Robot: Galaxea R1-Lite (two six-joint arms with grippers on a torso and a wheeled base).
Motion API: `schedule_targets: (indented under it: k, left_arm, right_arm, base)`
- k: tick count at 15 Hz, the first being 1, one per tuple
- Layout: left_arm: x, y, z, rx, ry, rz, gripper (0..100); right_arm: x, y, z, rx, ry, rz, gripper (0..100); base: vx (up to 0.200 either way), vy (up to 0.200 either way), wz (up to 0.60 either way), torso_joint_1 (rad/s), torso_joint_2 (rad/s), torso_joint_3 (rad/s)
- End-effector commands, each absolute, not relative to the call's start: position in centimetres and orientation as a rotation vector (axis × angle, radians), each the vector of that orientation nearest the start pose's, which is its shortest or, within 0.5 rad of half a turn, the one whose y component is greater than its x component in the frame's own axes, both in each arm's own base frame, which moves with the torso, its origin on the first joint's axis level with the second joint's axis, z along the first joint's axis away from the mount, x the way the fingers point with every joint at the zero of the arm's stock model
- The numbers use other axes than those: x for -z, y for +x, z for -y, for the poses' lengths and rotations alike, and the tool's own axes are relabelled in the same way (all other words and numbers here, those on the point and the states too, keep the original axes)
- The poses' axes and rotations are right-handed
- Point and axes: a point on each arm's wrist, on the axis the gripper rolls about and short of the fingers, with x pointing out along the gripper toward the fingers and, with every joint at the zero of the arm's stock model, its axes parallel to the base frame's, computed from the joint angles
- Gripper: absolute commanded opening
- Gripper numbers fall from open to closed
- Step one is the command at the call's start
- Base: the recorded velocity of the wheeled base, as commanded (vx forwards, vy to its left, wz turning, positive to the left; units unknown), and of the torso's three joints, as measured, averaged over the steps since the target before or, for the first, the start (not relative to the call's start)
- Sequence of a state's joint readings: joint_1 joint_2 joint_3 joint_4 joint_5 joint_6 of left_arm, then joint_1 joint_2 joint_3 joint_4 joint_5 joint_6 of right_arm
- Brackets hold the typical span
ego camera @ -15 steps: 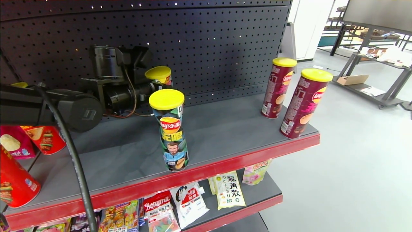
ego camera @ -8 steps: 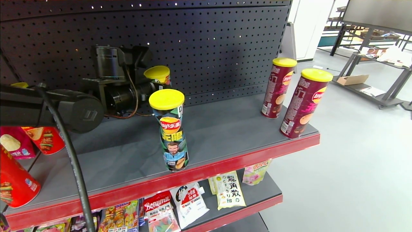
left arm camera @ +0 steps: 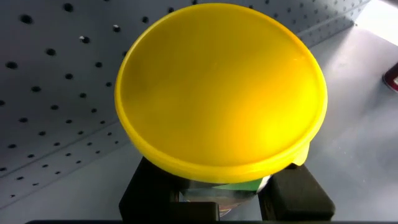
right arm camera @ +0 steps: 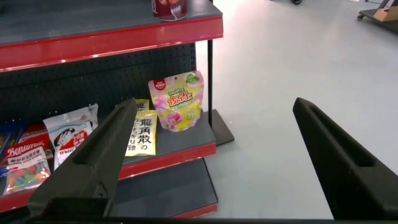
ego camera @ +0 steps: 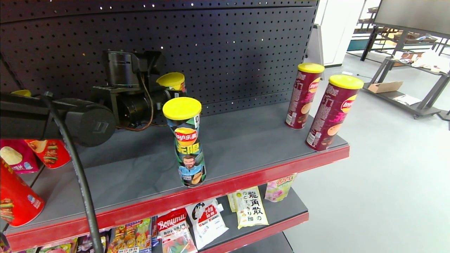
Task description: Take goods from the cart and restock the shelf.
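On the upper shelf (ego camera: 225, 191) of a store display, two red cans (ego camera: 15, 198) stand at the nine o'clock end. Beside them the left gripper (ego camera: 165, 94) is closed around a yellow-lidded chip can (ego camera: 172, 81) close to the black pegboard (ego camera: 239, 49); whether its base touches the shelf cannot be told. In the left wrist view the dark fingers (left arm camera: 155, 198) clasp the can just under its lid. That can sits at eleven o'clock of a second, upright yellow-lidded can (ego camera: 186, 144) at the shelf's front edge. Well apart, at two o'clock of the front can, two maroon cans (ego camera: 334, 112) stand near the shelf's end. The right gripper (right arm camera: 214, 109) hangs spread wide, holding nothing, before the snack bags (right arm camera: 177, 99) on the lower shelf.
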State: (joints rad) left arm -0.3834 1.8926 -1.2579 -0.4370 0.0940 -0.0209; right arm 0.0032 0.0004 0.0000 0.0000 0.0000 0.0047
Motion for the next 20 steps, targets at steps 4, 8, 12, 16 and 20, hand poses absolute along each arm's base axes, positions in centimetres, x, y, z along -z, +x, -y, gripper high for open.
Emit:
schedule_targets:
  k: [4,8,12,16,20]
  left_arm:
    - [-21.65,35.20,14.21,0.287,0.048,-0.210,0]
    - [-21.69,35.14,14.26,0.293,0.049,-0.210,0]
    - [-21.65,35.13,14.25,0.293,0.049,-0.211,0]
    - [-21.72,35.15,14.26,0.293,0.050,-0.206,100]
    - [-21.97,35.03,14.21,0.293,0.047,-0.202,100]
  right_arm:
    - [-7.55,-2.28,0.01,-0.003,0.005,0.000,100]
    - [-7.55,-2.28,0.01,-0.003,0.005,0.000,100]
    - [-7.55,-2.28,0.01,-0.003,0.005,0.000,100]
    - [-7.55,-2.28,0.01,-0.003,0.005,0.000,100]
    - [-7.55,-2.28,0.01,-0.003,0.005,0.000,100]
  base:
    - [0.000,0.000,0.00,0.000,0.00,0.000]
    - [0.000,0.000,0.00,0.000,0.00,0.000]
    - [0.000,0.000,0.00,0.000,0.00,0.000]
    - [0.000,0.000,0.00,0.000,0.00,0.000]
    - [0.000,0.000,0.00,0.000,0.00,0.000]
